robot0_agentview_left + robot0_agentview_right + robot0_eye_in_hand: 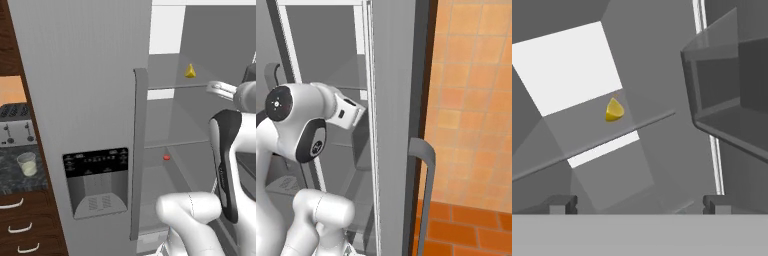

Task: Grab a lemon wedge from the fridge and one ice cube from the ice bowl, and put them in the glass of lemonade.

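Note:
The fridge [80,75] stands with its left door shut and its right side open. A tiny yellow lemon wedge [190,71] lies on the upper glass shelf inside. My gripper [214,88] hangs to the right of the wedge, at about shelf height and apart from it. In the hand view the lemon wedge [614,110] sits ahead and left of centre, and my gripper [639,204] is open with nothing between its fingertips [562,204]. The glass of lemonade [27,164] stands on the dark counter left of the fridge. The ice bowl and ice cube are out of view.
A tiny red object [166,157] lies on the lower shelf. The open fridge door [393,100], with door bins [727,100] and a handle [423,165], is close on my right. A silver toaster [15,125] stands behind the glass. An orange tiled wall [471,100] lies beyond the door.

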Robot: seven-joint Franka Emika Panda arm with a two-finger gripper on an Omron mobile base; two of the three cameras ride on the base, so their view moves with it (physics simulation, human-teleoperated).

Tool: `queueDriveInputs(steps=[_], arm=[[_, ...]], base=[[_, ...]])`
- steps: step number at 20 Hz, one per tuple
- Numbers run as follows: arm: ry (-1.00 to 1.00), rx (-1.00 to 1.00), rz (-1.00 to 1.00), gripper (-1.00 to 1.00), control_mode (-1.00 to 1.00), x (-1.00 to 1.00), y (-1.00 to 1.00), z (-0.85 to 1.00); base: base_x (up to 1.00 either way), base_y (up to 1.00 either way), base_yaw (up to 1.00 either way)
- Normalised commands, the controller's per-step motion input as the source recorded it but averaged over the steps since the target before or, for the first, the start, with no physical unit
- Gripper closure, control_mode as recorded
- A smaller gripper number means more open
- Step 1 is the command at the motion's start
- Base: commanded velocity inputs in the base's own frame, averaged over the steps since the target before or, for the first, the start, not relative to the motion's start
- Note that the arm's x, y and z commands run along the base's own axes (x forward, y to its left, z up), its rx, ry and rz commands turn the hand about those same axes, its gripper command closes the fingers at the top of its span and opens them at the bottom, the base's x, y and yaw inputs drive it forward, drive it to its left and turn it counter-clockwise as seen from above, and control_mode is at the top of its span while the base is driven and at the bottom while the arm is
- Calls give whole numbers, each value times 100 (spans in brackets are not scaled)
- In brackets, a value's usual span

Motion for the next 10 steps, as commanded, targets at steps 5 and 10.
queueDriveInputs(steps=[5, 10], arm=[[-7, -1, 0, -100, -100, 3, 19, 15], [-10, 0, 1, -100, -100, -6, 44, 11]], base=[[0, 0, 0], [0, 0, 0]])
